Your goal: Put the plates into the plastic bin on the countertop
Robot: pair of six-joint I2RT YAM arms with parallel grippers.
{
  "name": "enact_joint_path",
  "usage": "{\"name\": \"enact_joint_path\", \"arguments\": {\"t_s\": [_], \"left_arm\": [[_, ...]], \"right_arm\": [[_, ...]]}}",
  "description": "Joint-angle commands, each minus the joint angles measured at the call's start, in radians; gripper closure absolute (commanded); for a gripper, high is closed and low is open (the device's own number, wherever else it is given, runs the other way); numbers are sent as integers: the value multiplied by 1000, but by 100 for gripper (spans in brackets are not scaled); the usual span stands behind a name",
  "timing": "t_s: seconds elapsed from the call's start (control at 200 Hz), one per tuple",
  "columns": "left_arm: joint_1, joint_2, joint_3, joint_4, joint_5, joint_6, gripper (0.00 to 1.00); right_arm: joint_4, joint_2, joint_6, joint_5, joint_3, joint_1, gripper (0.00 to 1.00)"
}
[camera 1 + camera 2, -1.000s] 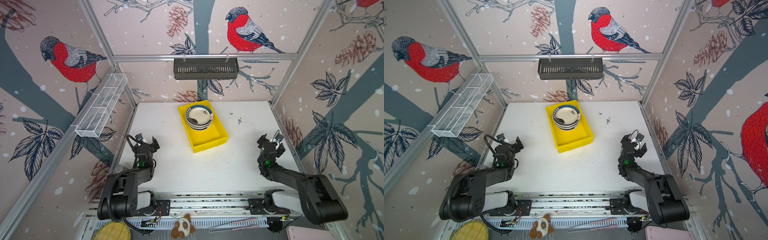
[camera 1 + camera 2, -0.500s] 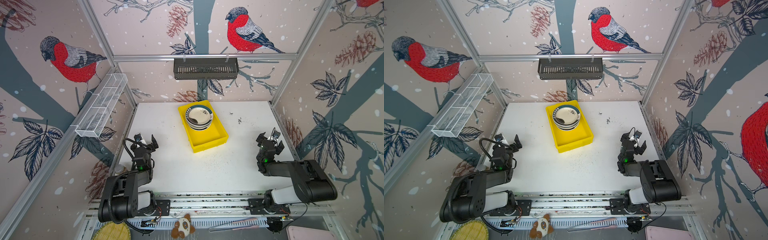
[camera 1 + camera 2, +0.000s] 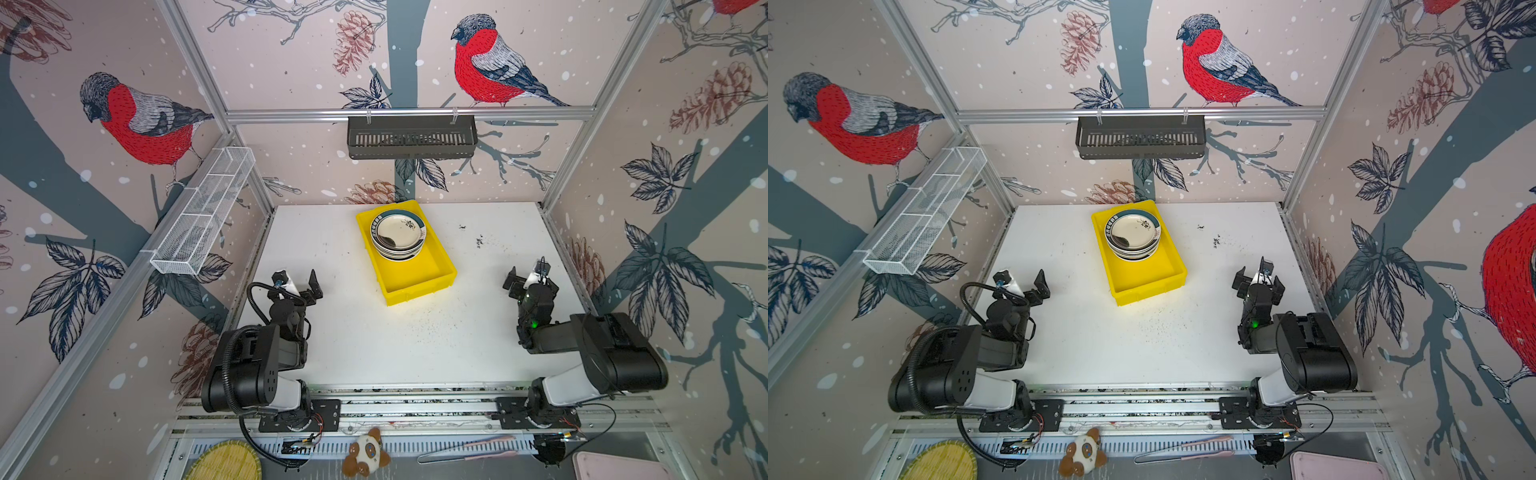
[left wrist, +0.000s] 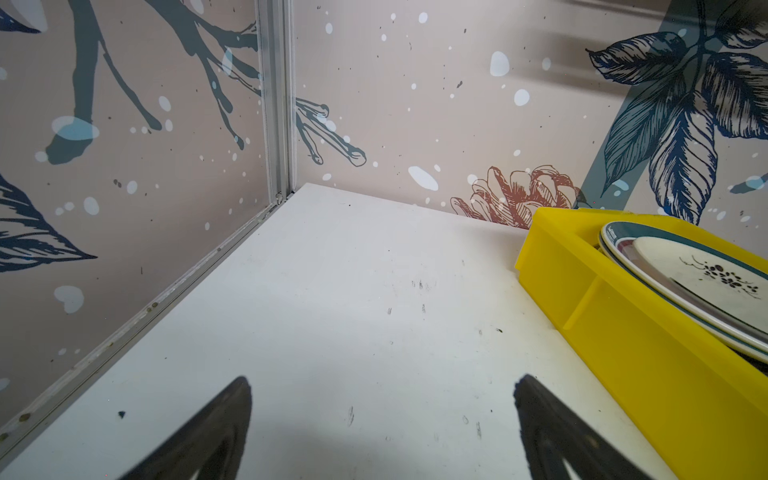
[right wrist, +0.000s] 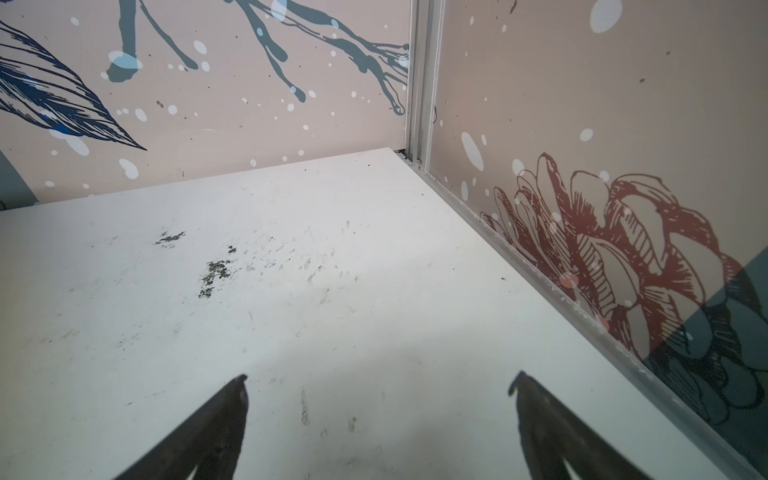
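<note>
White surface (image 3: 374, 345), matte w/ dark specks and scuffs, carries the plastic bin (image 3: 419, 291) toward its far edge, roughly mid-width, far end near the back wall. Stacked plates (image 3: 398, 235) sit in the bin's far half. They're round and glossy. Top one is cream w/ a small dark floral sprig and a teal rim band; those under it show white w/ teal-red bands, seen close in the left wrist view (image 4: 706, 282). Bin is bright yellow, shallow, rectangular, w/ a rolled rim and a rib on its outer side. It lies slightly skewed, near end swung right, and its near half shows bare yellow floor.

Open surface runs on both sides of the bin and btw it and the arms. L arm (image 3: 286, 320) and R arm (image 3: 536, 307) sit folded low by the front rail, well apart from the bin. L jaws stand wide apart w/ nothing btw them; R jaws likewise.

Alu posts and bird-print walls close three sides. Black slotted basket (image 3: 411, 137) hangs on the back rail, white wire mesh basket (image 3: 203, 212) along the left wall.
</note>
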Motion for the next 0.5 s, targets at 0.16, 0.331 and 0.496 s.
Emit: {"name": "enact_joint_path", "arguments": {"t_s": [0.16,0.331,0.496], "left_arm": [[0,34,11,78,86,41,3],[-7,122,13,172,134,63,2],[-7,120,6,178,113,56,2]], "right_arm": [[155,6,-57,95,-40,64,1],[154,7,-61,75,-35,63,1],[258,-10,-118,-37,-105,68,1]]}}
